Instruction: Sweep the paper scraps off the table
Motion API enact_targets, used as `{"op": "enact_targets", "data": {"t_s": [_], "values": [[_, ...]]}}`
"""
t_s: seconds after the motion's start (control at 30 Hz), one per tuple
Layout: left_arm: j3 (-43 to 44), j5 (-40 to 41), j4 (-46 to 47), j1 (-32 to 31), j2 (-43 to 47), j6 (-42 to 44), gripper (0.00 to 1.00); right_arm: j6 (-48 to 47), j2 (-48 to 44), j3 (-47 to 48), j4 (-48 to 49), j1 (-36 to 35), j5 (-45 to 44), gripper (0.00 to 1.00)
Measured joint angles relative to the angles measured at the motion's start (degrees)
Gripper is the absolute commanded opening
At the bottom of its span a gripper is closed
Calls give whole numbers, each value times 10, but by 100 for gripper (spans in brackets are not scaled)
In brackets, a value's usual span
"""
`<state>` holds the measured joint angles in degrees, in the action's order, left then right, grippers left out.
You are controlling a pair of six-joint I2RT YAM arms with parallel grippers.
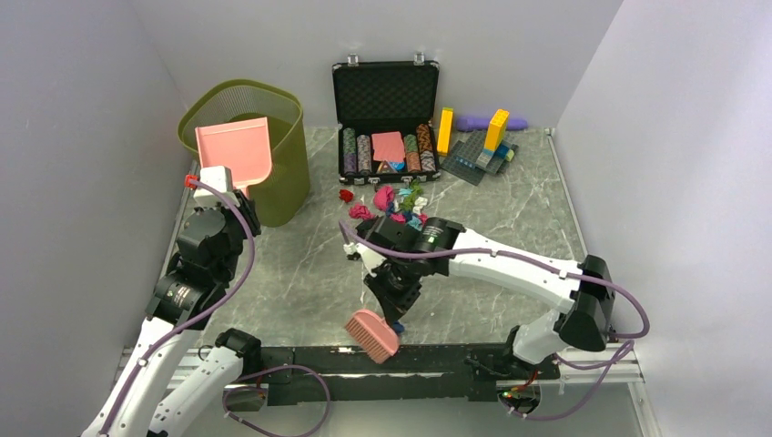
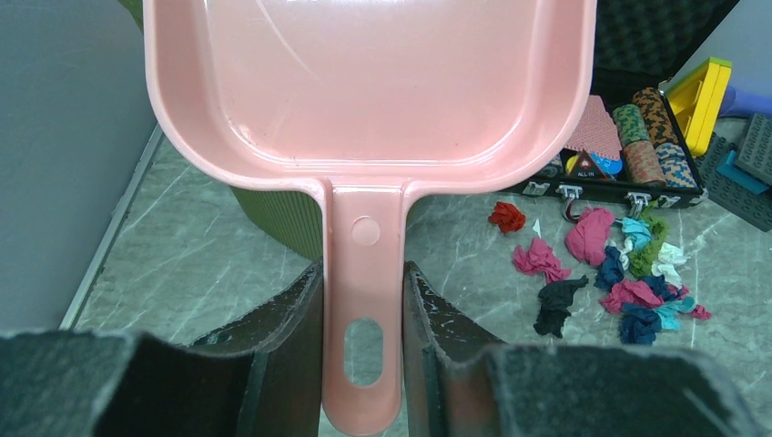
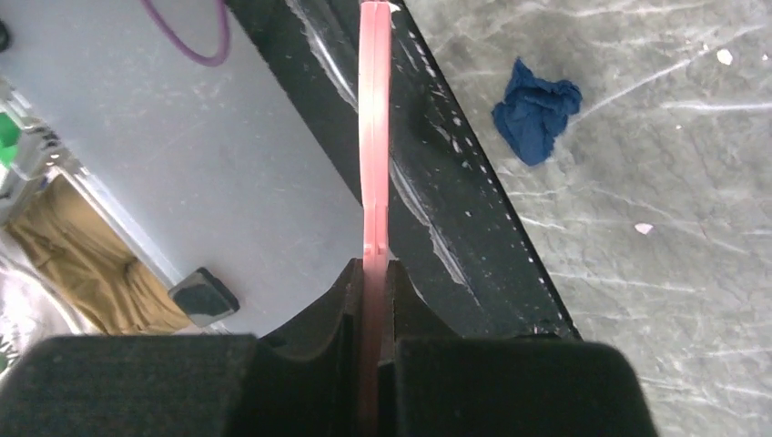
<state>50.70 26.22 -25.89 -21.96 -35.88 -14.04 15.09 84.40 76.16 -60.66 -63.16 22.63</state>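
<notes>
The paper scraps (image 1: pixel 401 205) lie in a loose pile of magenta, red, blue, teal, green and white wads on the table (image 1: pixel 300 273), just in front of the open case. They also show in the left wrist view (image 2: pixel 619 269). My left gripper (image 1: pixel 217 179) (image 2: pixel 362 300) is shut on the handle of a pink dustpan (image 1: pixel 235 150) (image 2: pixel 364 91), held up at the green bin's rim; the pan is empty. My right gripper (image 1: pixel 393 305) (image 3: pixel 375 273) is shut on a pink brush (image 1: pixel 371 335) (image 3: pixel 373 137) near the table's front edge. One dark blue scrap (image 3: pixel 537 109) lies apart, near the brush.
An olive green bin (image 1: pixel 282 196) stands at the back left. An open black case (image 1: pixel 386 91) with stacked poker chips sits at the back, with yellow and blue toy bricks (image 1: pixel 482 146) to its right. A black rail (image 1: pixel 446 360) runs along the front edge.
</notes>
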Motion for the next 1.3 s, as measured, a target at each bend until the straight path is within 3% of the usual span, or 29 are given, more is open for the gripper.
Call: {"op": "enact_targets", "data": {"t_s": [0.13, 0.27, 0.47, 0.63, 0.83, 1.0, 1.17, 1.3], "values": [[0, -1, 0, 0, 0, 0, 0, 4, 39, 7, -38, -12, -68, 0], [0, -3, 0, 0, 0, 0, 0, 14, 132, 56, -98, -10, -199, 0], [0, -5, 0, 1, 0, 4, 0, -10, 216, 187, -135, -2, -383, 0], [0, -5, 0, 2, -2, 9, 0, -58, 261, 292, -101, 33, -546, 0], [-1, -10, 0, 2, -3, 9, 0, -84, 234, 307, -70, 52, -562, 0], [-2, -26, 2, 2, -9, 10, 0, -22, 147, 277, -73, 68, -542, 0], [-2, -43, 1, 2, -26, 10, 0, 92, 90, 226, -129, 180, -583, 0], [-2, -55, 1, 2, -30, 10, 0, 170, 129, 194, -197, 277, -667, 0]]}}
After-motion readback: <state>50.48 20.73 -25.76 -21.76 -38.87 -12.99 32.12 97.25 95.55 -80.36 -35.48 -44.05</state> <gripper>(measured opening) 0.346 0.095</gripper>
